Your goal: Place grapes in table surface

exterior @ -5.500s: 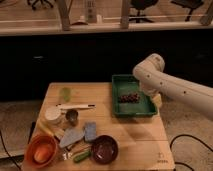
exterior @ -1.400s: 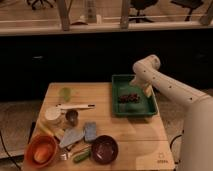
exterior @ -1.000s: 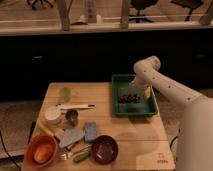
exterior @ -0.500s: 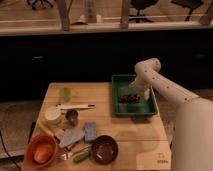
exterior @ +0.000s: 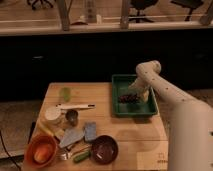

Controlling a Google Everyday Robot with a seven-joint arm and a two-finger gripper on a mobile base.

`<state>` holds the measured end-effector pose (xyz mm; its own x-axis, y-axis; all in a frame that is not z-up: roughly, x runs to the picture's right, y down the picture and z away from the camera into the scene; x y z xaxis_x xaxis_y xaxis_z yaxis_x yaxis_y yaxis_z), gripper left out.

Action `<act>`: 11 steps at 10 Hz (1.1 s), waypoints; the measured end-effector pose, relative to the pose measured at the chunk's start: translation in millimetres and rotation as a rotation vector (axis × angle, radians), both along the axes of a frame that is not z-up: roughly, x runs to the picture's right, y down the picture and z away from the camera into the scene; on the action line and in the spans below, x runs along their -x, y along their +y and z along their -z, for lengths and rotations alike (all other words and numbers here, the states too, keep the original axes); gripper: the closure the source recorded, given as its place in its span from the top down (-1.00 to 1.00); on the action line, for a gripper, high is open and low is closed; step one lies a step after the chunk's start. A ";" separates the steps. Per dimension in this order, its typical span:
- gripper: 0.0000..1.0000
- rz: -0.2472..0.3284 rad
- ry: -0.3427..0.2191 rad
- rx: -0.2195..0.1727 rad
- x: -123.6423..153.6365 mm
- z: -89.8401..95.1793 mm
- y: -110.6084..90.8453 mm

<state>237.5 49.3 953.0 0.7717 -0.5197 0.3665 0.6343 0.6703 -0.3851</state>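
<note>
The grapes (exterior: 128,98), a small dark lumpy bunch, lie inside the green tray (exterior: 150,111) at the back right of the table surface (exterior: 131,136). My white arm comes in from the right and bends down into the tray. The gripper (exterior: 136,93) hangs just above and to the right of the grapes, open, with nothing seen held in it. Its tips are partly hidden against the dark bunch.
On the left half of the table stand an orange bowl (exterior: 41,150), a dark maroon bowl (exterior: 104,148), a small metal cup (exterior: 72,116), a white cup (exterior: 52,114), a green item (exterior: 65,93), a blue-grey sponge (exterior: 90,130) and cutlery (exterior: 75,106).
The arm has swung left over the tray and the gripper has dropped closer to the grapes. The grapes and the other items have not moved.
</note>
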 end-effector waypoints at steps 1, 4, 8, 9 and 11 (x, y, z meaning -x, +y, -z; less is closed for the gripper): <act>0.60 -0.005 -0.003 0.004 -0.1 -2.5 2.3; 0.60 -0.017 -0.016 0.013 -2.1 -10.1 7.8; 0.54 -0.028 -0.022 0.031 -6.1 -16.2 16.2; 0.46 -0.028 -0.021 0.036 -7.1 -16.3 17.8; 0.07 -0.032 -0.021 0.043 -9.3 -16.2 20.2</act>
